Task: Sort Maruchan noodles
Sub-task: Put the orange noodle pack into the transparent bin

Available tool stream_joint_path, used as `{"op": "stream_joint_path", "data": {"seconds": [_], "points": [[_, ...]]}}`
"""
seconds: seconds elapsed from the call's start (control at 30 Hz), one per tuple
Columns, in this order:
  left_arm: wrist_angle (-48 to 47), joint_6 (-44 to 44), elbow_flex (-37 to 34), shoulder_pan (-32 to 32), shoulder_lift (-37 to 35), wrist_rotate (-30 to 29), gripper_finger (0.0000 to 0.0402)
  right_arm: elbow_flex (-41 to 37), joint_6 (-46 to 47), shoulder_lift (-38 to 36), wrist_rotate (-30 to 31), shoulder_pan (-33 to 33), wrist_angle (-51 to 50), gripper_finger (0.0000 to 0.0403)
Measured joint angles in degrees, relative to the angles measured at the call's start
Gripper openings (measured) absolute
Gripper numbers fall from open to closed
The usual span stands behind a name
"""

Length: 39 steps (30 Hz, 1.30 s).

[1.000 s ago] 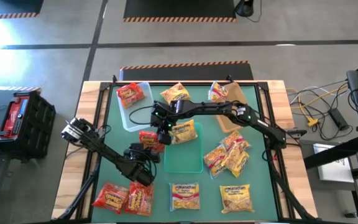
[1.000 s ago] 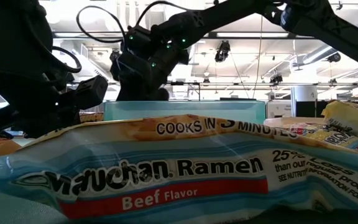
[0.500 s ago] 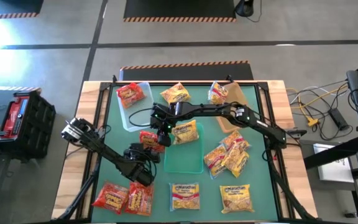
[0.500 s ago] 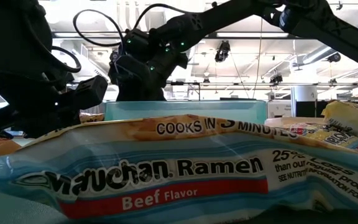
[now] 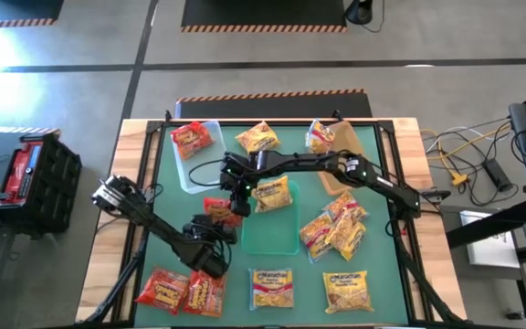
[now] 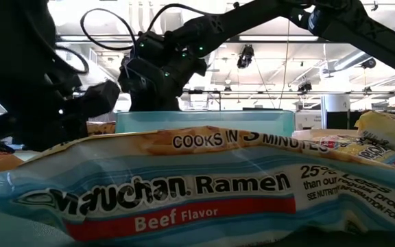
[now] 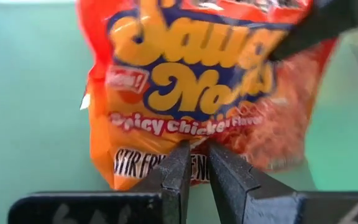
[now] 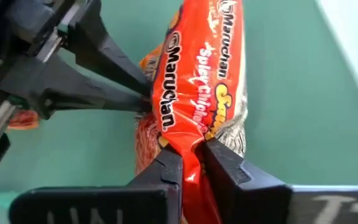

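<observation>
The red packet sits left of the worktop's centre, at nine o'clock of the teal bin. The right hand is clamped on its end; the left hand is clamped on its opposite edge. Other packets lie around the worktop.

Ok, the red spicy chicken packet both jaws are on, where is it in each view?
High: red packet, left of the teal bin.
Low: not visible.
Left wrist: fills the middle, pinched by left gripper.
Right wrist: upright at centre, in right gripper.
Shared landmark: green mat.
</observation>
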Motion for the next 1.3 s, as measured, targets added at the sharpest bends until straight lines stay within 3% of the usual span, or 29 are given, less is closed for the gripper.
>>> {"op": "stream_joint_path", "data": {"seconds": [0.37, 1.1, 1.3], "points": [[-8.69, -0.12, 7.29, -3.66, -0.6, 1.28, 0.004, -0.05, -0.07, -0.14, 0.43, 0.1, -0.04, 0.0022], [-11.25, -1.53, 10.85, -6.5, -0.9, 1.36, 0.004, 12.17, -4.38, -2.75, 1.15, -3.62, -2.59, 0.0022], [-12.48, -2.0, 10.83, -6.14, -0.9, 1.41, 0.004, 12.31, -7.15, -3.74, 5.3, -6.44, 0.19, 0.0022]]}}
